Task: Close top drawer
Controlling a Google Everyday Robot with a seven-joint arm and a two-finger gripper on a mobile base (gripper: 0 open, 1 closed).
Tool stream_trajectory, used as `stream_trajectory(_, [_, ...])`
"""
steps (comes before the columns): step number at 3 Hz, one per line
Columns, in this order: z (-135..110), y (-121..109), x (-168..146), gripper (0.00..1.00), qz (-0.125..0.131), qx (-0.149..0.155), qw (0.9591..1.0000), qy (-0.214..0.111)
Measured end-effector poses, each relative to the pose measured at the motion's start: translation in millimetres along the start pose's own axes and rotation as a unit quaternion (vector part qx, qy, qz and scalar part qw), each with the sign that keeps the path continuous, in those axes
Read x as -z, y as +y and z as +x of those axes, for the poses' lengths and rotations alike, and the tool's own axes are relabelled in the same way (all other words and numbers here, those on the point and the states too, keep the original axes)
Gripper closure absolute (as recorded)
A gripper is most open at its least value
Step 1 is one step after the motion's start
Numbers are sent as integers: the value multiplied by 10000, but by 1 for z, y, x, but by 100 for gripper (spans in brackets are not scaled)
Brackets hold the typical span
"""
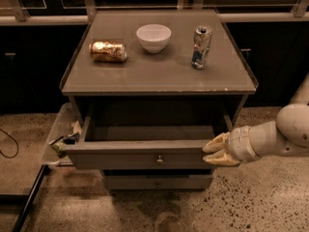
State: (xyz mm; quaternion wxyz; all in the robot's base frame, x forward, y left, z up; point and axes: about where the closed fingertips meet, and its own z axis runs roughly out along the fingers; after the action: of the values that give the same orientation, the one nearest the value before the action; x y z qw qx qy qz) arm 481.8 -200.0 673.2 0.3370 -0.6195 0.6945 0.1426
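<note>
The top drawer (120, 157) of the grey-brown cabinet (159, 76) stands partly pulled out, its inside empty as far as it shows. Its flat front has one small round knob (160, 159) at centre. My gripper (208, 152) comes in from the right on a white arm (285, 134). It sits against the right end of the drawer front, at knob height. Its yellowish fingers (217, 143) are a little apart and hold nothing.
A shorter drawer front (157, 181) sits shut below. On the cabinet top are a golden can lying down (107, 51), a white bowl (153, 36) and an upright can (201, 47). A clear bin with rubbish (60, 138) stands at the cabinet's left. The floor is speckled stone.
</note>
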Motion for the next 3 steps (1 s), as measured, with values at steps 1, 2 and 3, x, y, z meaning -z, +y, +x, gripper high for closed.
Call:
stream_trajectory(1, [12,-36,-3,86,162,33,9998,107])
stream_trajectory(2, [12,-36,-3,100,165,30,9998,109])
stream_trajectory(3, [49,-61,-5,82,473,-271,9982,263])
